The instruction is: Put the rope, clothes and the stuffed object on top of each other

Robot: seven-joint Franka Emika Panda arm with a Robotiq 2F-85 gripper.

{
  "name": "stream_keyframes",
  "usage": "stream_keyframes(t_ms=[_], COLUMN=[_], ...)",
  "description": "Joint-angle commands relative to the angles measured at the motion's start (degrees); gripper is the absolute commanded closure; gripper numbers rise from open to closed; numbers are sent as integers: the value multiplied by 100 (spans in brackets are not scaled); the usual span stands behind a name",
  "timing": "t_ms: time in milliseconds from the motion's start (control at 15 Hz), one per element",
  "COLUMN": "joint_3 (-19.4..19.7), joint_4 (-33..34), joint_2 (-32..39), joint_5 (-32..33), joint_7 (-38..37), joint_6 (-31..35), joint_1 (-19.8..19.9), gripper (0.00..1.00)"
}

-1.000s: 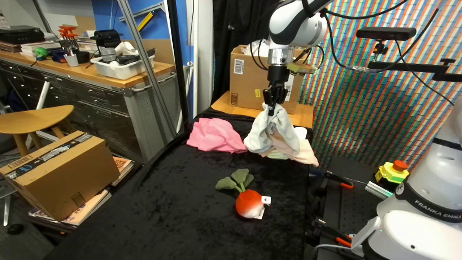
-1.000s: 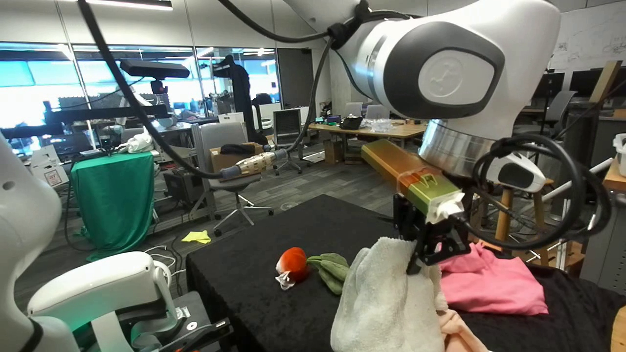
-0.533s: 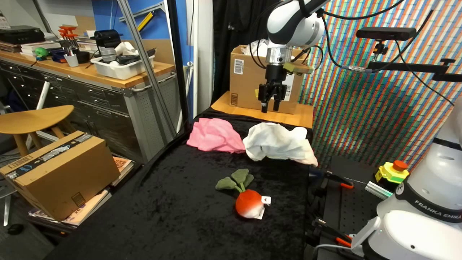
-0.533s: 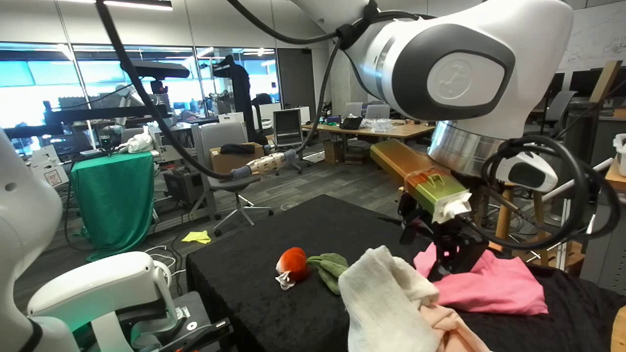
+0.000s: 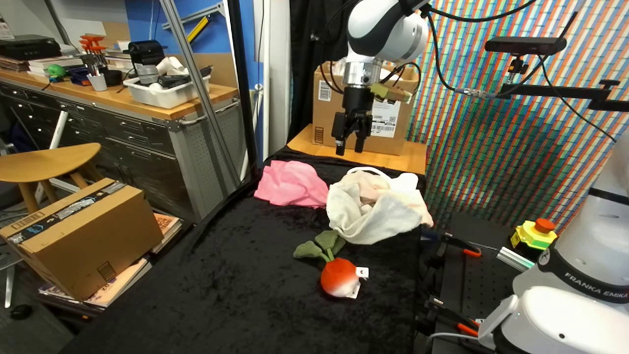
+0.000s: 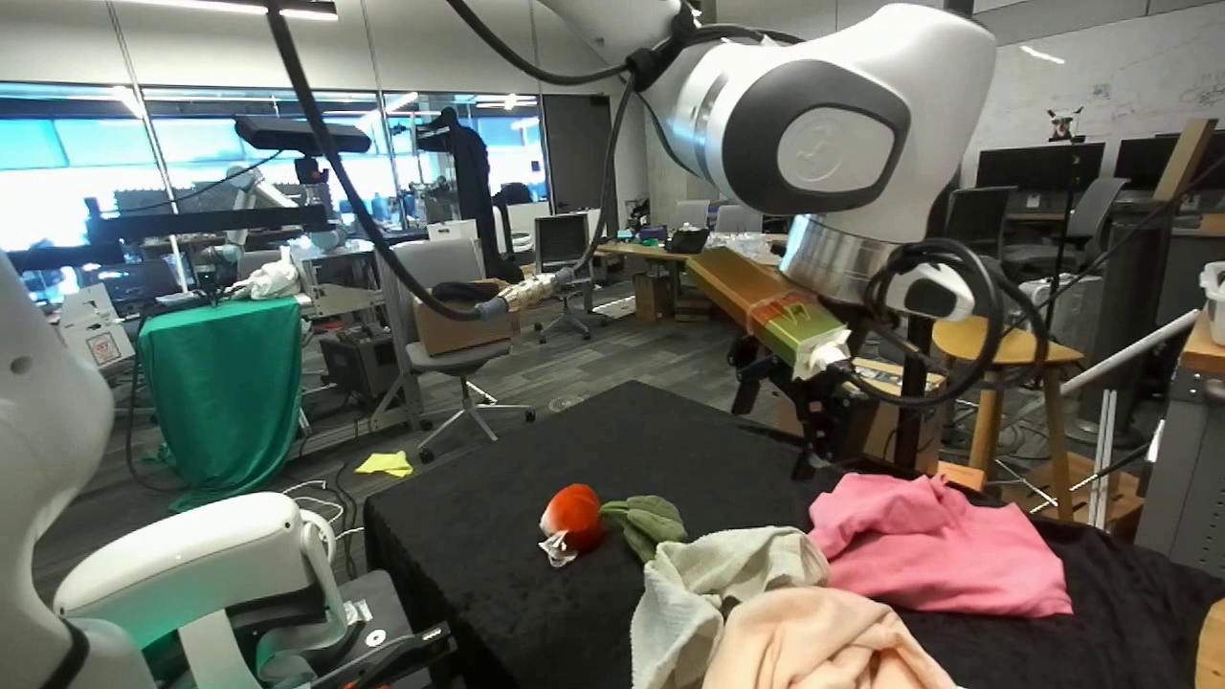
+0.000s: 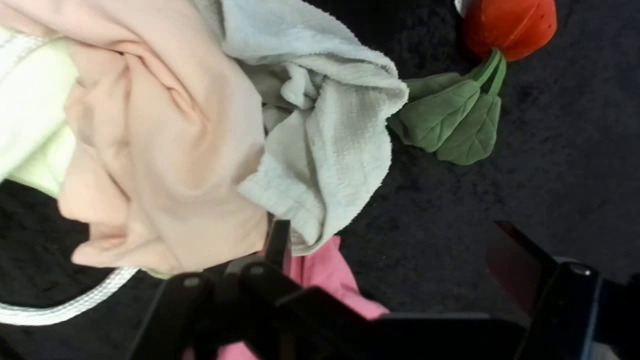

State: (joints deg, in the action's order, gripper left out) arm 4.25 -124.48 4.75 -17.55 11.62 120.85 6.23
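Note:
My gripper (image 5: 350, 147) hangs above the cloths with its fingers spread wide and nothing between them, as the wrist view also shows. A grey-white towel (image 7: 350, 135) lies crumpled against and partly over a peach cloth (image 7: 175, 165). Pale yellow-green fabric (image 7: 45, 115) shows beside the peach one. From that pile a white rope (image 7: 75, 310) curves out; most of it is hidden. A pink cloth (image 6: 938, 545) sits in a heap right beside the towel. The stuffed object, a red radish (image 5: 339, 278) with green leaves (image 7: 450, 115), lies on the black-covered table, its leaves close to the towel's edge.
Behind the table's far end, a large cardboard box (image 5: 329, 113) stands on a wooden surface (image 5: 413, 156). A metal post (image 5: 206, 93) rises along one side. The robot's base (image 5: 585, 255) and a yellow-red stop button (image 5: 535, 233) are on the opposite side.
My gripper has opened and let go of the towel, then moved away toward the pink cloth's side. The towel has dropped and slumped toward the radish, uncovering the peach cloth.

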Motion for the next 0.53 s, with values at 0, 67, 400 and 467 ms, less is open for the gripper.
stream_keyframes(t_ms=[0, 67, 400, 467], joint_3=[-292, -378, -715, -776], joint_4=[-71, -129, -375, -443], joint_2=[8, 37, 20, -7], joint_5=[-61, -7, 91, 104], joint_7=[453, 542, 871, 897], joint_6=[-297, -378, -671, -633], joint_1=[-256, -334, -660, -727], gripper=[0, 0, 0, 0])
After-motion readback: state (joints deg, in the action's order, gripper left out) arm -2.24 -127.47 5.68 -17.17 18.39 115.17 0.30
